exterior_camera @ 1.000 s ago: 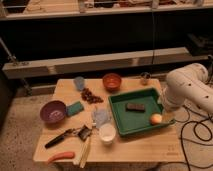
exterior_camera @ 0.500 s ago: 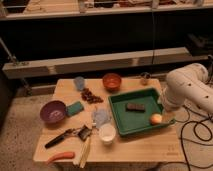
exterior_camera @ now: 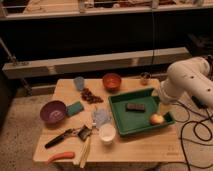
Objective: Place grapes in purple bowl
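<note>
The grapes (exterior_camera: 90,95), a small dark reddish-brown bunch, lie on the wooden table (exterior_camera: 140,147) left of centre. The purple bowl (exterior_camera: 53,111) stands near the table's left edge, below and left of the grapes, and looks empty. My white arm (exterior_camera: 187,80) reaches in from the right. Its gripper (exterior_camera: 161,99) is at the arm's lower end, over the right edge of the green tray (exterior_camera: 120,125), far from the grapes.
An orange-red bowl (exterior_camera: 112,81) and a blue cup (exterior_camera: 79,82) stand at the back. The tray holds a dark bar (exterior_camera: 134,106) and a yellow-orange fruit (exterior_camera: 157,119). A green sponge (exterior_camera: 75,108), white cup (exterior_camera: 107,133), black tool (exterior_camera: 65,136) and carrot (exterior_camera: 61,157) lie in front.
</note>
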`<state>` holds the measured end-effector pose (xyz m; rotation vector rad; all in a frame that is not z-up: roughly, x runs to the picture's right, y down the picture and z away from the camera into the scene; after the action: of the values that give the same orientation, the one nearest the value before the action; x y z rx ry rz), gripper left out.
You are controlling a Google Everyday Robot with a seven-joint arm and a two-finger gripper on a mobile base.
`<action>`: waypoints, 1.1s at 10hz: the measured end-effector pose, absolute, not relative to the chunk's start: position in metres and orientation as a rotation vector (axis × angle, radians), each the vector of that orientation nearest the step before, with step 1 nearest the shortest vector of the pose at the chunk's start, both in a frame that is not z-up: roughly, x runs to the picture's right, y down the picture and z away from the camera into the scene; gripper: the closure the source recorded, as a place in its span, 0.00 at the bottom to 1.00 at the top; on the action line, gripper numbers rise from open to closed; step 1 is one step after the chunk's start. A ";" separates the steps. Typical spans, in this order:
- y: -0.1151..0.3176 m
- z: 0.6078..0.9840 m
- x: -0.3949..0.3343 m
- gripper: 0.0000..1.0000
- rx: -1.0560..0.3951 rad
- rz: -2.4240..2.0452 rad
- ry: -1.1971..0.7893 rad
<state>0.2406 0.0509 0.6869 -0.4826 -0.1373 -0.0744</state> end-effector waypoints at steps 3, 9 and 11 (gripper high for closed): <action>-0.001 0.689 0.165 0.35 -0.413 -0.197 -0.275; -0.055 0.706 0.015 0.35 -0.325 -0.369 -0.507; -0.066 0.737 -0.034 0.35 -0.305 -0.388 -0.535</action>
<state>-0.0340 -0.0656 0.7370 -0.3048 -0.5347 -0.3884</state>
